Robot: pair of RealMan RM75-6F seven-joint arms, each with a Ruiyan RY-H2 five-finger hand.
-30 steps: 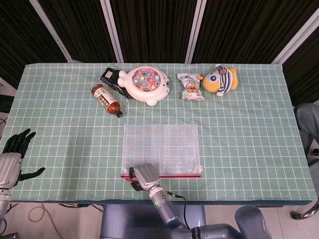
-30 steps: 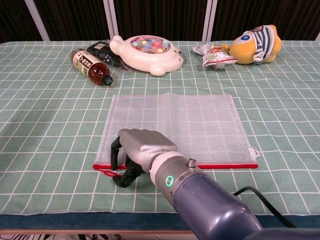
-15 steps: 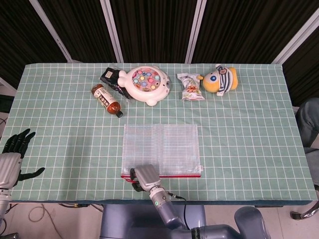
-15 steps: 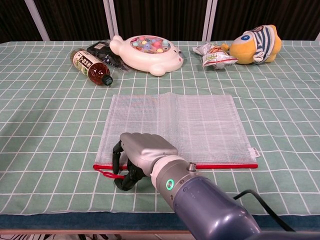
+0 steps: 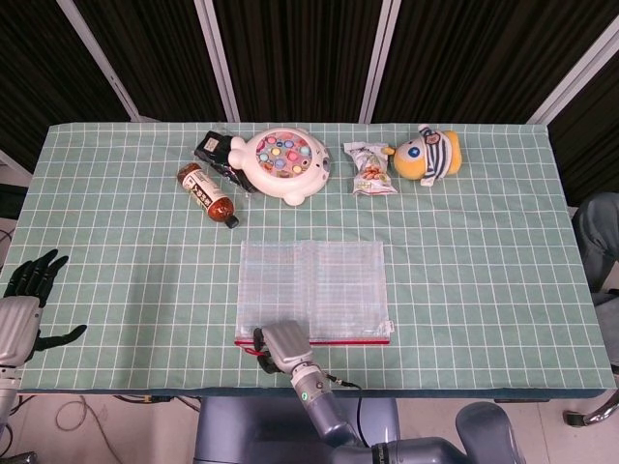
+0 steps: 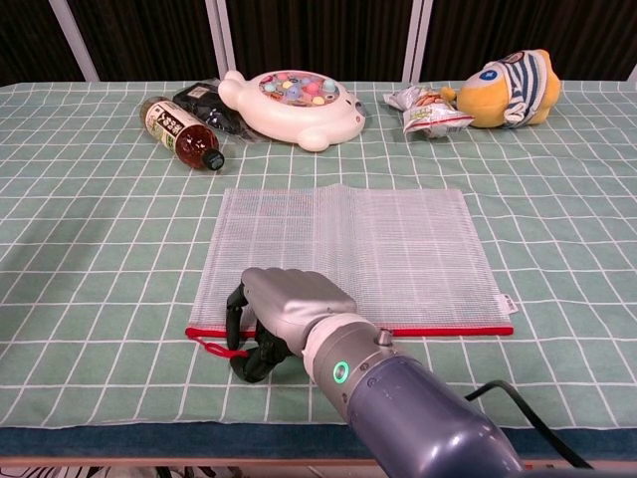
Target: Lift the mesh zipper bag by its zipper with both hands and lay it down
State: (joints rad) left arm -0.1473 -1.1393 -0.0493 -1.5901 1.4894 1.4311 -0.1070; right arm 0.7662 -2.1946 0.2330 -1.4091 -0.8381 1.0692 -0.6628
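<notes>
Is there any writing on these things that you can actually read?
Bottle label: printed characters, too small and blurred to read.
Snack packet: printing, unreadable.
Black packet: no legible text.
Mesh zipper bag: small white tab on its right edge, nothing readable.
No other writing shows.

A translucent white mesh zipper bag [image 6: 348,254] is laid flat on the checked cloth at centre, its red zipper [image 6: 448,330] run along the 6 o'clock edge, a red pull loop at the left end.
</notes>
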